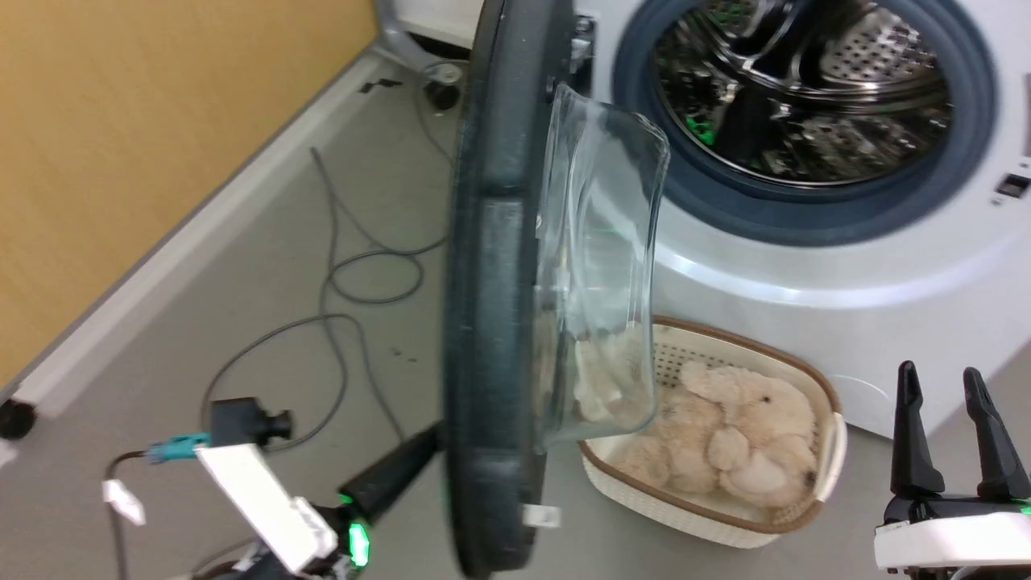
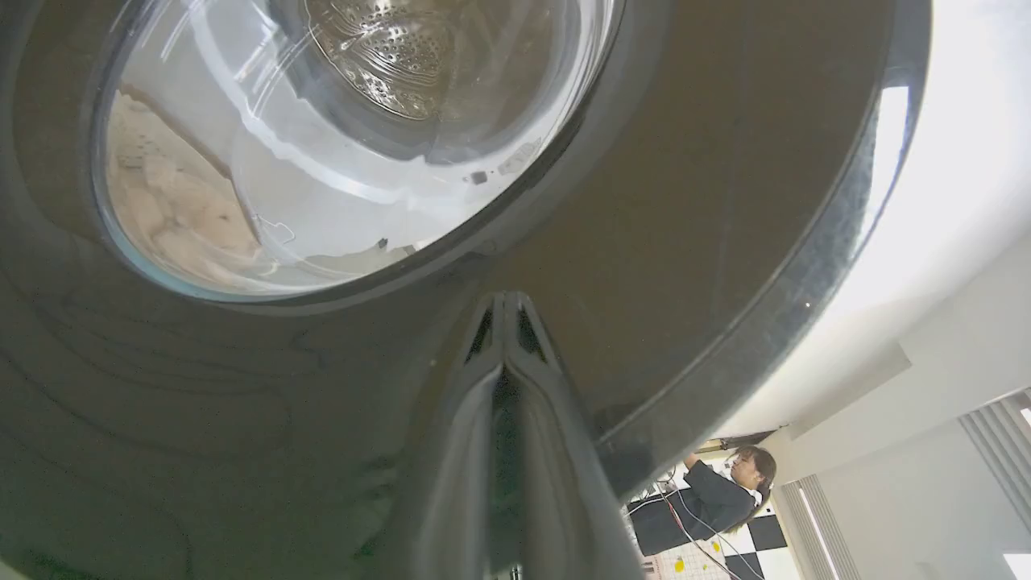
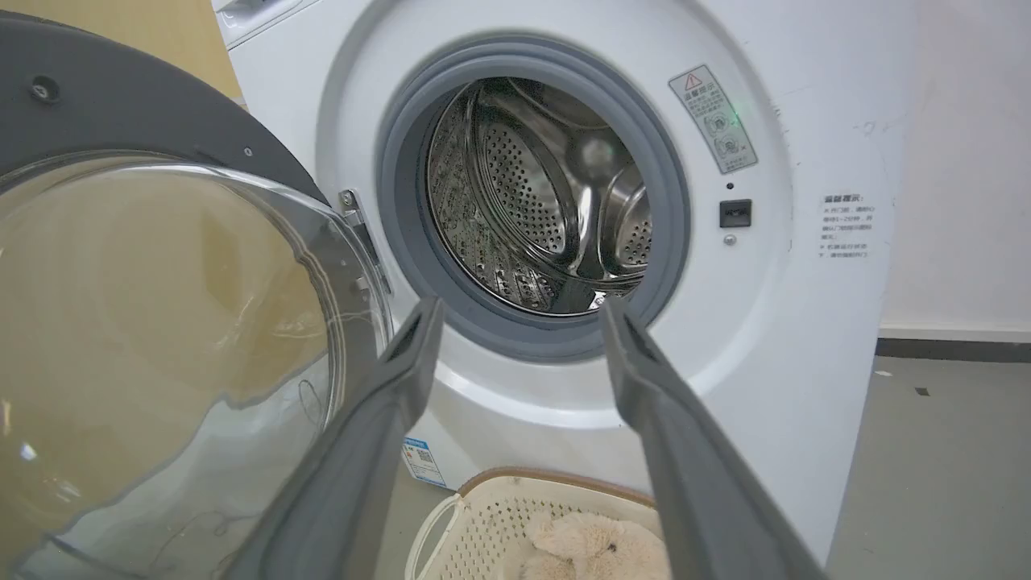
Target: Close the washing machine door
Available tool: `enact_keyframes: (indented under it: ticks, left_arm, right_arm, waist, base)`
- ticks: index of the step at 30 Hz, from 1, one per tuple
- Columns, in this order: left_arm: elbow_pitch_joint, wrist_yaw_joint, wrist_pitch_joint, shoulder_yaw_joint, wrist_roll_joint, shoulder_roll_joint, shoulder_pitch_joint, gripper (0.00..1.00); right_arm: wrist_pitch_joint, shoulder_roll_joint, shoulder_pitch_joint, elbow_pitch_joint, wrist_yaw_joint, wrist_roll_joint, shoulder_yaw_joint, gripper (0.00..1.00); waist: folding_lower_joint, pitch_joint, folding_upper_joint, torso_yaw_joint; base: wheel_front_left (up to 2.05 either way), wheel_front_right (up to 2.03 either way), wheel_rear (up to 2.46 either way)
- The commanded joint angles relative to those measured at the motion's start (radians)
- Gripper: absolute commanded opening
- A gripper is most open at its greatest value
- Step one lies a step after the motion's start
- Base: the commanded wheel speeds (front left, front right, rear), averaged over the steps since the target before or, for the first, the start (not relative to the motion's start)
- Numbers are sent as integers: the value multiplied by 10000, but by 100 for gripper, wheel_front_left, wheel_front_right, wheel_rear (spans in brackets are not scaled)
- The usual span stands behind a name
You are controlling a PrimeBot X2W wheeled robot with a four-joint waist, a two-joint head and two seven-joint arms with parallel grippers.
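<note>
Left pincer (image 2: 503, 304), tips together, against door (image 2: 725, 201)

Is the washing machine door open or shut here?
Open. The washing machine door stands edge-on in the head view, swung well clear of the washing machine, whose steel drum and grey gasket are uncovered.

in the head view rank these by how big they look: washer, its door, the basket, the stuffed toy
1. washing machine
2. washing machine door, edge-on and close to the camera, so its place against the machine is unsure
3. basket
4. stuffed toy, inside the basket
</note>
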Motion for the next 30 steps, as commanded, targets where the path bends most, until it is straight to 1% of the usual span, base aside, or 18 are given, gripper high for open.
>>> enact_keyframes:
  ticks: [1,5,8,12,17,18,24,30]
  left_arm:
    - [-113,-45,-82,-343,-102,-49,117,0]
    - [-240,-46,-576,-1203,-109,-56,20,0]
    - [-195,-46,-1133,-1860,-127,-57,-150,0]
    - [120,-46,-1840,-2587,-28,-58,-520,0]
    - [715,-46,-3030,-3183,143,-59,-1044,0]
    - [715,-46,-3030,-3183,143,-59,-1044,0]
    - [1800,-46,-4854,-3939,355,-59,-1777,0]
    - [2936,-46,-6111,-4810,288,-60,-2419,0]
  right_arm:
    - [-45,26,-104,19,8,10,32,100]
    - [-45,26,-168,24,8,-2,61,100]
    - [-45,26,-202,31,8,0,31,100]
    - [-45,26,-274,54,8,-1,67,100]
    - [-45,26,-386,53,8,30,111,100]
    - [-45,26,-386,53,8,30,111,100]
    - [-45,26,-451,29,8,25,60,100]
    - [-45,26,-549,71,8,82,86,100]
  waist:
    - [0,5,-1,-351]
    - [0,63,-1,-955]
    - [0,113,-1,-1405]
    - [0,189,-1,-2119]
    - [0,299,-1,-3018]
    - [0,299,-1,-3018]
    - [0,448,-1,-3680]
    - [0,557,-1,-3900]
  base:
    - [0,0,0]
    - [0,0,0]
    - [0,0,0]
    - [0,0,0]
    - [0,0,0]
    - [0,0,0]
    - [0,0,0]
    - [0,0,0]
